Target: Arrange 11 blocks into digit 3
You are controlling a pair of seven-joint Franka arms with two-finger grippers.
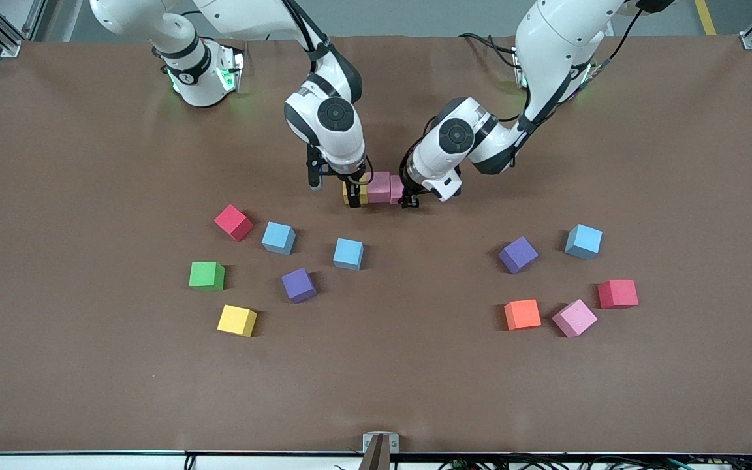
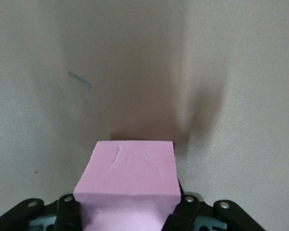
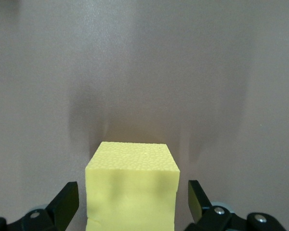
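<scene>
On the brown worktop [image 1: 89, 391] a short row forms. The right tool [image 1: 355, 189] stands open around the yellow cube [image 1: 354, 194]; the left tool [image 1: 408, 196] grips the end pink cube [image 1: 397, 189], its neighbour between.

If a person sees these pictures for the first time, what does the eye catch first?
Both hands meet low at the table's middle over a short row of three cubes: the right hand stands open around the yellow end cube, and the left hand is shut on the pink end cube. Nearer the front camera, loose cubes lie in two clusters, among them a lone green cube toward the right arm's end.
</scene>
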